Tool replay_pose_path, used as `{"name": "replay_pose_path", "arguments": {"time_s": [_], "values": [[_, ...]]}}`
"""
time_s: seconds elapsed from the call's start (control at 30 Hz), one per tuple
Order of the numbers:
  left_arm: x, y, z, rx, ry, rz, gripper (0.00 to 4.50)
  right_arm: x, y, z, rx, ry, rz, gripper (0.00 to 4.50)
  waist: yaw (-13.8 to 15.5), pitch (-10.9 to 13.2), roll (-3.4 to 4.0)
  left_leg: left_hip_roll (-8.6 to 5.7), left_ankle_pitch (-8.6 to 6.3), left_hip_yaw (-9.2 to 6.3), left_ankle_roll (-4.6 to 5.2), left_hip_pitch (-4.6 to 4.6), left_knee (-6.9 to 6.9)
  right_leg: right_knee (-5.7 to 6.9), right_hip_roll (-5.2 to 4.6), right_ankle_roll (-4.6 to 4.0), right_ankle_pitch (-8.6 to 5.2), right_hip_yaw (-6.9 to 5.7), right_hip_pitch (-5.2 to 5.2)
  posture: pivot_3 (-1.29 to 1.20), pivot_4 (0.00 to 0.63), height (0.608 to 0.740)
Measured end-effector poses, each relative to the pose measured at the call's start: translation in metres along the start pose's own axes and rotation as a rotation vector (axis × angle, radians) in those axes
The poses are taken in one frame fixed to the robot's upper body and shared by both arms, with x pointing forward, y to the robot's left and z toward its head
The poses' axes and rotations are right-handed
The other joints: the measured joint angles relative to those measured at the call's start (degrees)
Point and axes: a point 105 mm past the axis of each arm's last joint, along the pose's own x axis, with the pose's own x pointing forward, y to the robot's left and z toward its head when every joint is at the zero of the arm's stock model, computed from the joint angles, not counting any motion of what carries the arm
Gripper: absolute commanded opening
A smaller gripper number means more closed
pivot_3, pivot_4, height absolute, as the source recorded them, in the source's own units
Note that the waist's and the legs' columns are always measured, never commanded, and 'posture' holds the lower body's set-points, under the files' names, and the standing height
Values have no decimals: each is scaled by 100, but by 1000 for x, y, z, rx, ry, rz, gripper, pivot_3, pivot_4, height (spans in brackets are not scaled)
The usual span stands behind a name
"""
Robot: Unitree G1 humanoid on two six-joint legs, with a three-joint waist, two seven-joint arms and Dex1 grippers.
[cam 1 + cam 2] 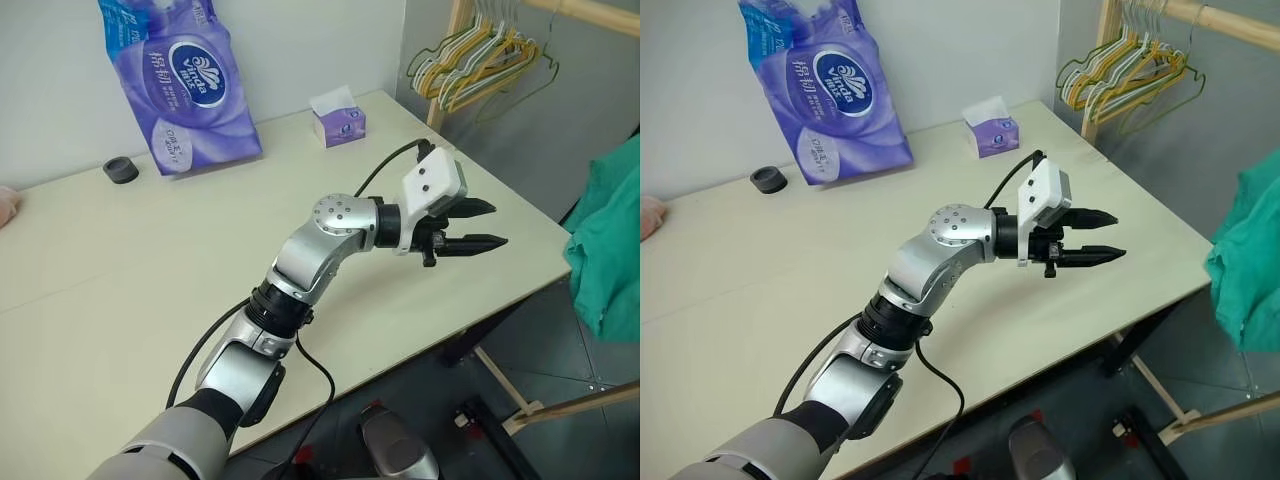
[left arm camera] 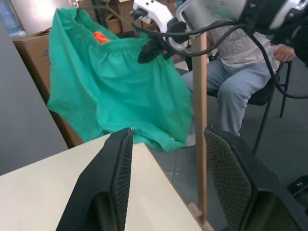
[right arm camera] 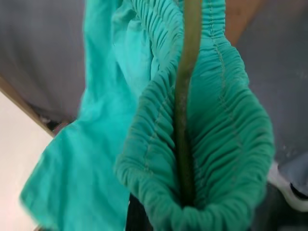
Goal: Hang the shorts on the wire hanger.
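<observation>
The right gripper [image 2: 155, 48] is pinched tight on the waistband of the shorts [image 2: 115, 91], up in the air past the table's edge. The wire hanger [image 3: 185, 110] lies in the bunched waistband there, so the gripper looks to be holding both together. The shorts hang down loose, with an orange string at the top. The left gripper [image 1: 470, 226] sits over the table with its fingers spread and nothing in them.

I think the shorts are on the wire but not spread out yet. That part is left to do.

The table [image 1: 150, 270] is pale. A purple tissue pack [image 1: 180, 80], a small tissue box [image 1: 338, 118] and a black cap [image 1: 120, 170] sit at the back. A bunch of hangers [image 1: 480, 55] hangs on a wooden rack [image 2: 199, 120]. A person [image 2: 240, 62] sits behind it.
</observation>
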Motion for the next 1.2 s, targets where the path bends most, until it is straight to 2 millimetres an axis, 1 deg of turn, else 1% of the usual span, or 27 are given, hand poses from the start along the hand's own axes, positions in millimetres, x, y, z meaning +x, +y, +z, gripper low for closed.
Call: {"name": "replay_pose_path", "arguments": {"time_s": [0.1,0.27,0.43,0.53,0.63,0.77,0.9,1.0,1.1,1.2], "values": [[1,0,0,4,0,0,2461,1,3,2,40,37,20,0,1,37,-4,0,-3,22,5,1,2,-16,0,21,12,14,-1,-499,194,740],[3,-3,3,8,-19,-18,2461,2,6,-1,88,78,43,0,2,49,-11,0,-16,50,24,0,4,-31,-4,32,18,34,-1,-500,196,740],[6,-9,17,-44,-57,-112,2461,1,8,-4,113,104,56,0,1,53,-16,1,-18,55,26,-3,4,-52,-4,50,28,38,0,-504,186,740],[4,-8,22,-74,-54,-168,2461,0,10,-4,125,112,66,0,-4,51,-13,2,-19,60,28,-6,4,-72,-4,65,37,43,4,-507,181,740],[6,1,25,-65,-28,-177,2461,0,19,-3,161,109,103,0,-16,50,-12,1,-21,73,31,-10,5,-86,-6,79,46,56,4,-510,179,740],[7,6,32,-32,-43,-184,2505,-1,26,-1,204,109,128,1015,-51,47,-6,1,-28,82,43,-10,4,-90,-8,81,47,63,2,-517,173,740],[8,7,28,-35,-39,-191,2505,-4,31,5,234,88,140,2338,-106,42,2,2,-28,82,44,-11,4,-87,-8,81,47,63,-1,-525,165,740],[8,6,28,-17,-42,-197,2505,-7,30,10,265,66,135,3435,-141,41,3,2,-28,85,44,-10,4,-87,-8,81,47,66,-1,-527,163,740],[9,5,28,-9,-38,-209,2505,-11,27,18,275,24,121,4395,-156,40,4,2,-28,88,44,-10,4,-86,-8,83,48,69,-2,-533,160,740],[9,5,26,-5,-37,-209,2505,-17,23,27,252,-28,95,4459,-202,40,5,2,-28,95,45,-9,4,-82,-8,85,49,76,-6,-537,156,740]]}}
